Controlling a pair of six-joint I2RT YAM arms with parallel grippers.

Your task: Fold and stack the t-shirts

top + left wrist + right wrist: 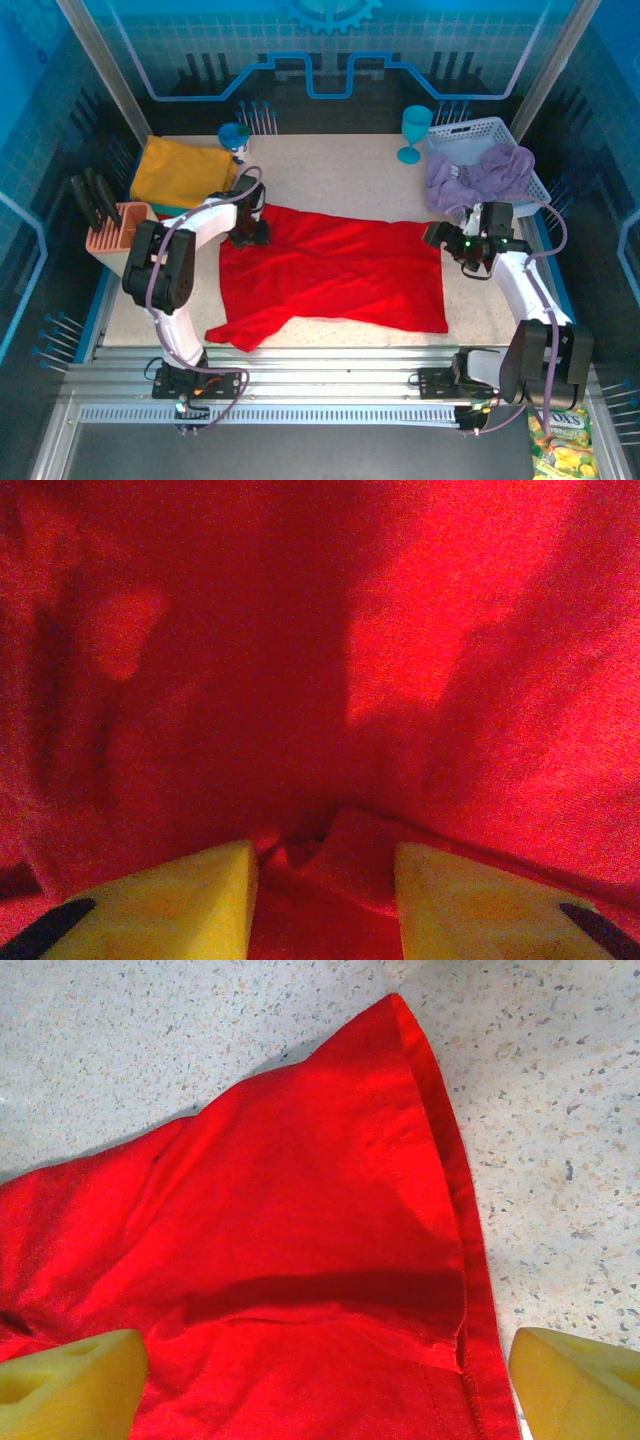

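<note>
Speckled counter (350, 175) carries the red t-shirt (340, 280) spread flat, long axis left to right. Left tool (325, 900) straddles a ridge of it at the far-left edge, clamped or not I cannot tell; right tool (330, 1390) gapes over the far-right hemmed corner.

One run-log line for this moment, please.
red t-shirt: spread, unfolded | left gripper: at far edge, cloth bunched between fingers | right gripper: open over right corner

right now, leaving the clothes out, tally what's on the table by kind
blue goblet: 1
blue-and-white cup: 1
white basket: 1
pink tool holder: 1
total: 4
</note>
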